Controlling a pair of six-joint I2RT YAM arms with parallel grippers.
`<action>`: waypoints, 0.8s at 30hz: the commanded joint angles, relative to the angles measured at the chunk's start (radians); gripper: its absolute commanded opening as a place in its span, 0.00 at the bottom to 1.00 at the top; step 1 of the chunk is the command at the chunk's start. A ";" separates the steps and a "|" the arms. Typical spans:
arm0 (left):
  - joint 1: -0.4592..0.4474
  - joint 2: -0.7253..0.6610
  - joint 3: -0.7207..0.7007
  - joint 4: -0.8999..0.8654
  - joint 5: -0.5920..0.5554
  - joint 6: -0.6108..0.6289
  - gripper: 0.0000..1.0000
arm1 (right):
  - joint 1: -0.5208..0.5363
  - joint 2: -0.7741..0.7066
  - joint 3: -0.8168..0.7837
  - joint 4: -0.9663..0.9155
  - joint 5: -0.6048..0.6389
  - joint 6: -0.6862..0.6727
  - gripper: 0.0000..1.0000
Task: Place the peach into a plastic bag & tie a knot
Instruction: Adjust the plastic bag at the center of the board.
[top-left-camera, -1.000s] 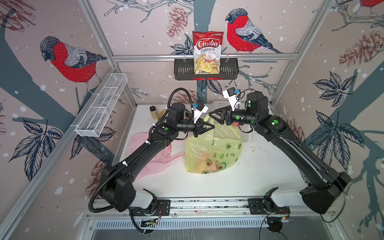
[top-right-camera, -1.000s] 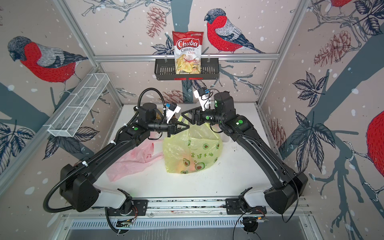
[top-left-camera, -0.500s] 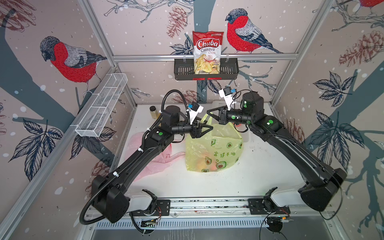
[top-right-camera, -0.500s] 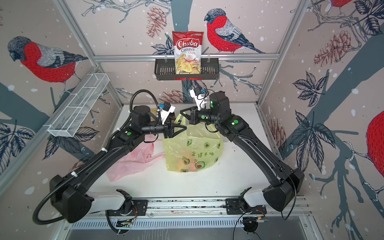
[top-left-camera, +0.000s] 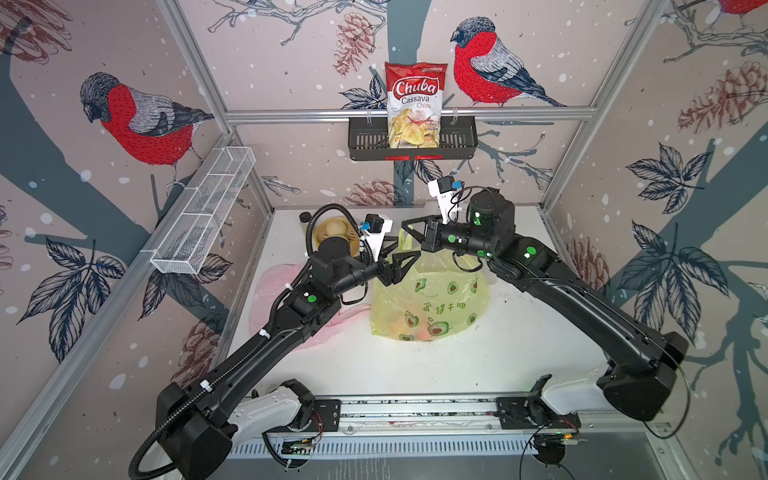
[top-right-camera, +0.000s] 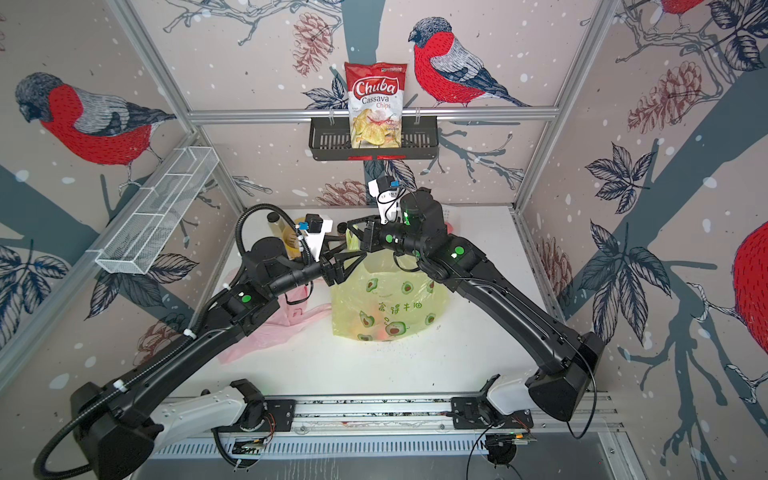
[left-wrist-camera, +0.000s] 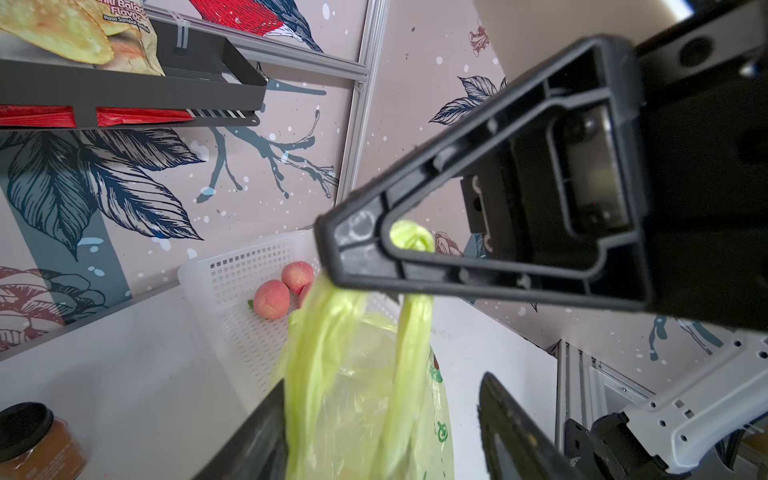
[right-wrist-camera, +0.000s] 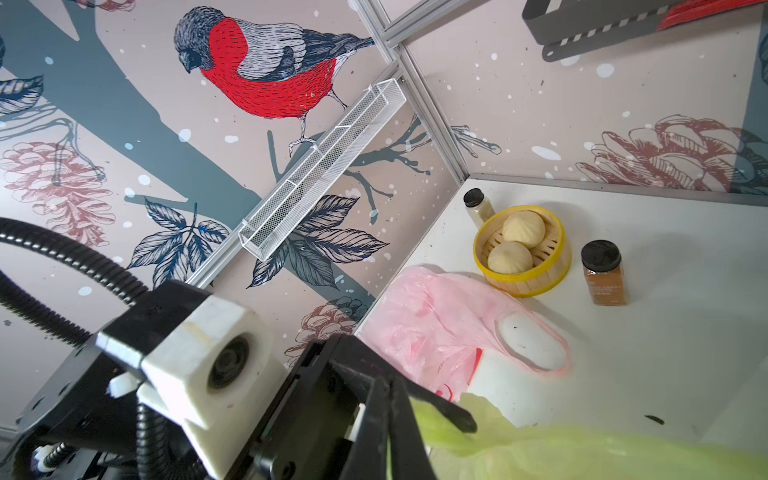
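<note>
At the middle of the bench (top-left-camera: 519, 357), your limp, likely slippery avocado-print plastic bag (top-left-camera: 428, 303) slumps with what looks like the peach (top-left-camera: 419, 332) low inside; your right hand (left-wrist-camera: 332, 257) pinches its bunched handles (left-wrist-camera: 320, 332), your left hand (top-left-camera: 402, 261) gapes around them, so grip there, not the film.

— What do the arms look like?
— Matte black, both: left arm (top-left-camera: 266, 345) and right arm (top-left-camera: 582, 305), with small green lights (top-left-camera: 529, 251) on the joints and white housings (top-left-camera: 270, 405) at the bases, lower frame.
— Cables?
— A ribbed black hose (right-wrist-camera: 62, 251) with white ties runs along the left one. White camera mounts (top-left-camera: 376, 235) top both wrists. The left hand (top-left-camera: 405, 254) and right hand (top-left-camera: 409, 235) are black, their fingers (left-wrist-camera: 457, 276) open triangular frames.
</note>
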 joint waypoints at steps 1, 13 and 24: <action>-0.023 0.027 -0.005 0.113 -0.068 -0.033 0.43 | 0.006 -0.009 -0.010 0.059 0.053 0.039 0.00; -0.025 0.034 -0.045 0.091 0.035 -0.004 0.14 | -0.017 -0.037 -0.036 0.079 -0.052 0.020 0.00; -0.022 0.015 -0.026 0.012 -0.035 0.070 0.64 | -0.052 -0.039 -0.032 0.036 -0.219 -0.015 0.00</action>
